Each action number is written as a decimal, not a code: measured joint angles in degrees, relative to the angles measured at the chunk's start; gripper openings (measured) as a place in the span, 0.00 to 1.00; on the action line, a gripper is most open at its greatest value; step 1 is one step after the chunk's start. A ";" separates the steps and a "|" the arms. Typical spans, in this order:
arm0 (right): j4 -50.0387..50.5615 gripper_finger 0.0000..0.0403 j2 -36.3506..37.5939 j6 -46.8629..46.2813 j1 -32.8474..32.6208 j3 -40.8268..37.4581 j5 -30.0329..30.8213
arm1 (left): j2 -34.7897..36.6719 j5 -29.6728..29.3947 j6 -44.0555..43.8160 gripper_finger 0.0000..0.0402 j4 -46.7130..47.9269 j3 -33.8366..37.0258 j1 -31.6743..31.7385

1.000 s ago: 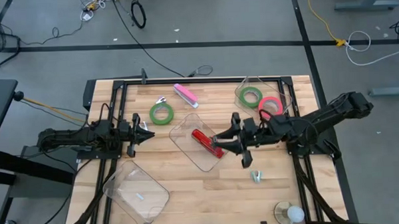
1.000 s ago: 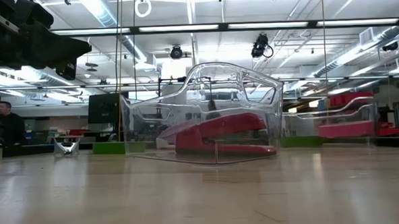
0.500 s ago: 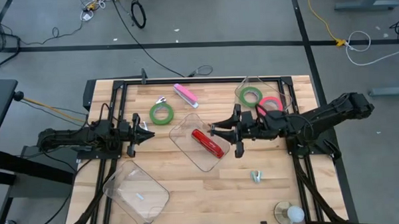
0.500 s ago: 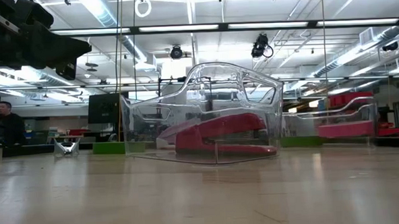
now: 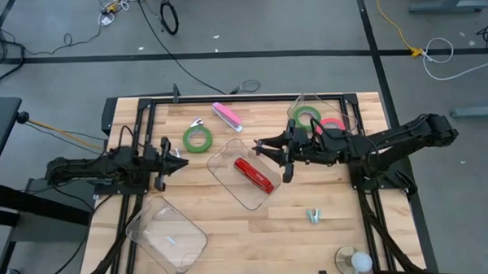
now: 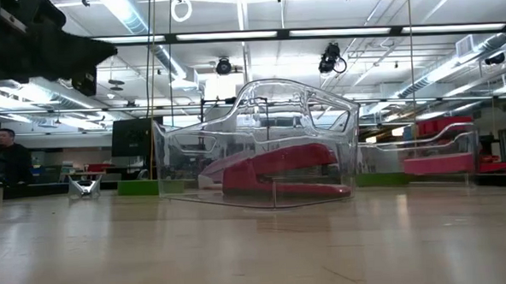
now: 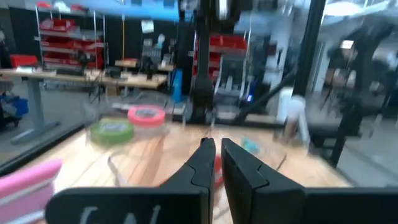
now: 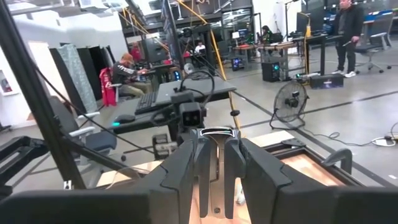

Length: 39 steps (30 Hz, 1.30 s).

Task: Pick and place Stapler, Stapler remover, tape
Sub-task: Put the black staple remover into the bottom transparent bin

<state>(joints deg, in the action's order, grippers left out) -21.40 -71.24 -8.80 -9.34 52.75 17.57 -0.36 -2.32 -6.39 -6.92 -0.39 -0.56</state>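
The desk (image 5: 231, 227) carries three clear trays; the middle tray (image 5: 220, 158) already has the red stapler (image 5: 256, 175) lying in it, long axis running diagonally. The corner tray (image 5: 347, 115) holds a green tape ring (image 5: 307, 115) and the red-pink one (image 5: 335, 126). The pink stapler (image 5: 227, 116), the other green tape ring (image 5: 198, 139) and the small remover (image 5: 196, 122) sit loose toward the far-left side.

These loose things lie nearer the left gripper (image 5: 180, 162), which waits with fingers pressed together, just beside that green ring. The right gripper (image 5: 266, 146) hovers at the middle tray's edge, holding another small remover, fingers slightly parted.
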 joint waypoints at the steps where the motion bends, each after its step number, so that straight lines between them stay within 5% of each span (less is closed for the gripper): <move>1: 0.11 0.27 0.00 -0.11 0.17 0.00 0.00 | 0.00 0.06 -1.07 0.07 -1.52 -0.02 0.00; 7: 0.12 0.27 0.00 -0.12 0.37 0.00 0.00 | 0.00 -0.49 -7.61 0.07 -10.86 -0.04 0.00; 15: 0.10 0.27 0.00 -0.12 0.37 0.00 -0.02 | -3.59 -0.63 -6.15 0.07 -10.34 -5.66 0.00; 39: 0.01 0.27 -0.02 0.68 0.37 0.00 -0.53 | -39.67 -1.56 -7.95 0.08 -10.33 -33.13 0.00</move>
<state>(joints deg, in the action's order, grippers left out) -21.39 -71.26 -8.12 -8.97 52.75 17.04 -40.03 -3.88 -14.34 -17.26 -33.52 -0.56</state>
